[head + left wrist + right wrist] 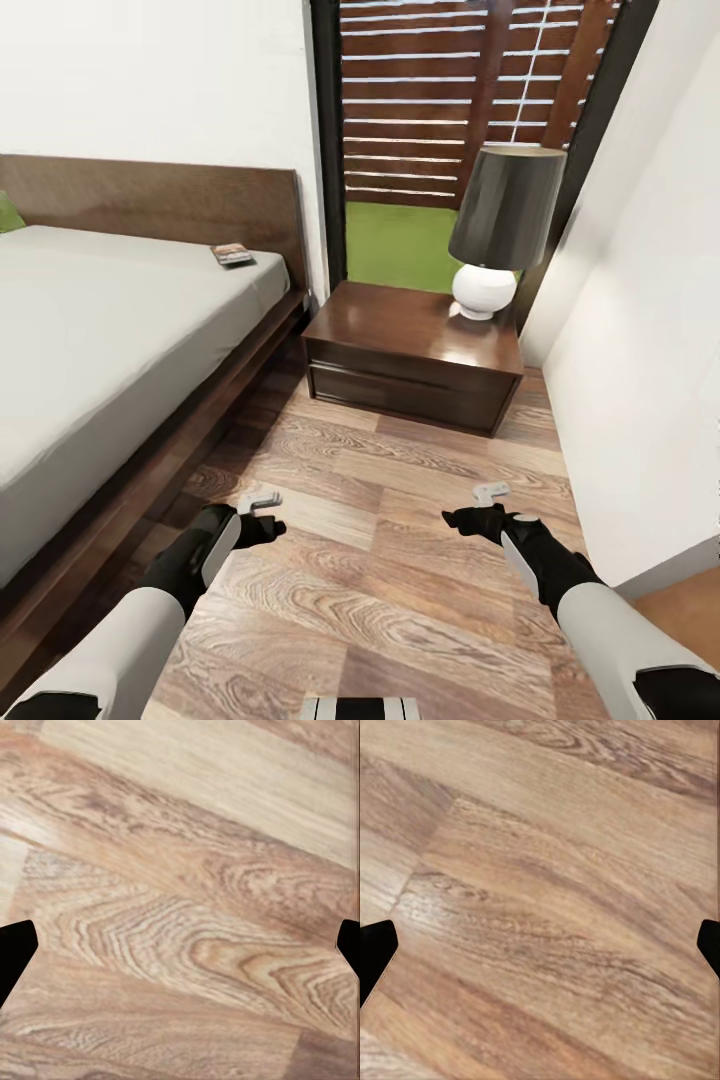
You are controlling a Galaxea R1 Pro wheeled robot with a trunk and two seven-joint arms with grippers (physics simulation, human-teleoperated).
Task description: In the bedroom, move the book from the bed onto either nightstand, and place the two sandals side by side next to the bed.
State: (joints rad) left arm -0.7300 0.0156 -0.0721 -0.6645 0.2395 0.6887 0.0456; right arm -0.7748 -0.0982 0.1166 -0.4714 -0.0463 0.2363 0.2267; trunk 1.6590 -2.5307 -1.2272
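Nothing looks done yet: the book (232, 255) lies on the bed (90, 330) near the headboard (150, 200), left of the nightstand (400, 345) with just its lamp on top, while the left gripper (262, 502) and right gripper (488, 497) hang wide open, empty, over the floor (380, 580).

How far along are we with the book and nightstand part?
Nothing looks done yet. The book lies on the bed near the headboard corner. The nightstand beside it carries just the lamp. The left pincer and right pincer hang open and empty over the wood floor. Left: pick up the book, place it, then arrange the sandals.
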